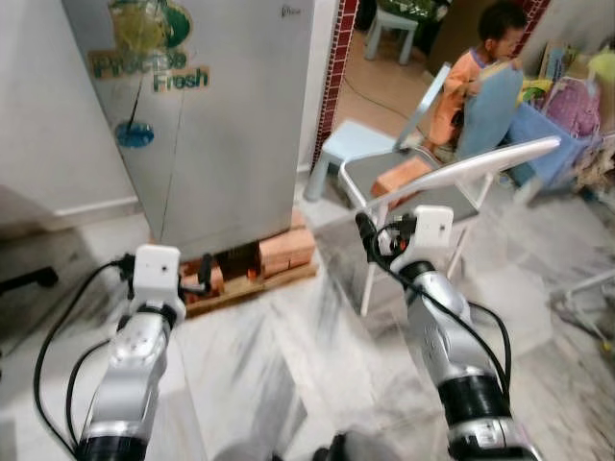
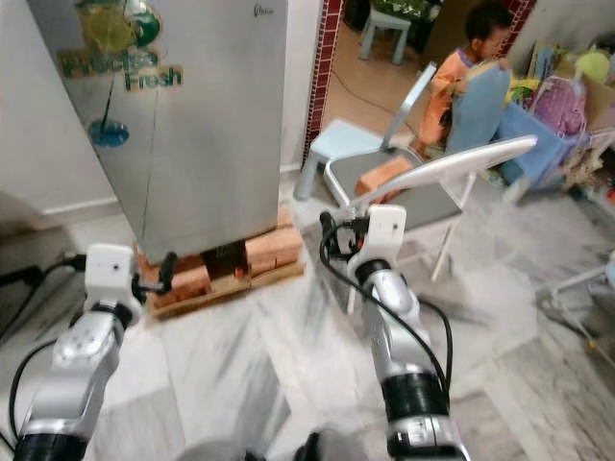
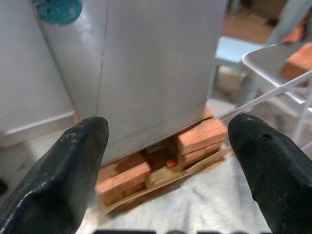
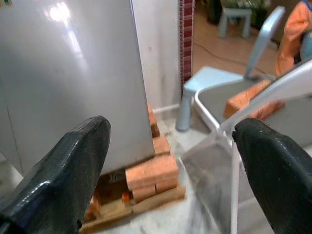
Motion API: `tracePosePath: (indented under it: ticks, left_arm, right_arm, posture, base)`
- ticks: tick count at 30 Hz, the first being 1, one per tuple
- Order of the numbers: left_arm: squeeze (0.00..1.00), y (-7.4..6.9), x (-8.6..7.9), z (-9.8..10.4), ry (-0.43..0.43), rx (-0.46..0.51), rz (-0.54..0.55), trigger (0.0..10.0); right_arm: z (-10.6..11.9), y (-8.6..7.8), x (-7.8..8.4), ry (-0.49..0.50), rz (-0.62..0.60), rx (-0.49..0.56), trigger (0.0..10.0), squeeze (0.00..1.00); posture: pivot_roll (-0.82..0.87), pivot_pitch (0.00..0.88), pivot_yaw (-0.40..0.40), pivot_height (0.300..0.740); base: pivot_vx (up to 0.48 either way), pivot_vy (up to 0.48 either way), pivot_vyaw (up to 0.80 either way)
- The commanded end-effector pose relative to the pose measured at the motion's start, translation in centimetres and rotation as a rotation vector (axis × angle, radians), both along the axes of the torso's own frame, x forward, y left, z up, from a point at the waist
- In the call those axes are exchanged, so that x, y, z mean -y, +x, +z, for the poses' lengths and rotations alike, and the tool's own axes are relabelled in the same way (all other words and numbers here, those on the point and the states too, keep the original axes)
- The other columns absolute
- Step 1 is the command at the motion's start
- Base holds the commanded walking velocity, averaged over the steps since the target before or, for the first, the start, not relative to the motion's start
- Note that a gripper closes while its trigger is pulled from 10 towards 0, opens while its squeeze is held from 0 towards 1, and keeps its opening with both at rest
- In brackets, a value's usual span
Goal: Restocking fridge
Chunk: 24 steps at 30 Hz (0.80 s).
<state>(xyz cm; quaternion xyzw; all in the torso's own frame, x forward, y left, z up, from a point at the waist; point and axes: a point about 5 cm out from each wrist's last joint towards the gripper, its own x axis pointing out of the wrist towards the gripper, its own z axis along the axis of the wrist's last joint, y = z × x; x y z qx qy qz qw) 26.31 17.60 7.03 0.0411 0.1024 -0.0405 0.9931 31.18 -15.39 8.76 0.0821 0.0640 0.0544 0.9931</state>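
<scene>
Fridge: silver-grey, door closed, green "Fresh" sticker and a blue round sticker on the front. Stands ahead and slightly to the left, beside a pale wall.

Bricks: reddish-orange, stacked under the fridge's base corners; they rest on a flat wooden board on the floor.

Left hand: raised before the fridge base, fingers spread wide, holding nothing. Both black fingertips frame the bricks in the left wrist view.

Right hand: raised to the right of the fridge, fingers spread wide, holding nothing. Between them lie the fridge side, the bricks and the folding chair.

Folding chair: white metal frame, grey seat, just right of the fridge. A single brick lies on the seat.

Small stool: pale blue plastic, behind the chair near a red-tiled door edge.

Person: in an orange top, standing behind, holding a blue chair back, well apart from the robot.

Floor: pale marble, streaked with motion blur.

Cluttered fabrics and bags: far right, details unclear.
</scene>
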Motion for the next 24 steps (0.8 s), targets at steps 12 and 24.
tracePosePath:
  ticks: [12,24]
  left_arm:
    - [0.00,0.3,0.3,-0.2,0.014,0.001,-0.069,10.0]
    - [0.00,-0.4,-0.1,-0.7,0.125,-0.017,-0.137,10.0]
  right_arm:
    - [-0.1,0.0,0.2,0.017,-0.052,0.019,10.0,0.00]
    - [-0.3,-1.1,2.1,-0.027,-0.166,0.059,10.0,0.00]
  posture:
    - [0.13,0.000,-0.010,0.740]
    - [0.11,0.000,0.080,0.740]
  base:
    - [0.053,0.296,0.00]
    - [0.000,0.000,-0.42]
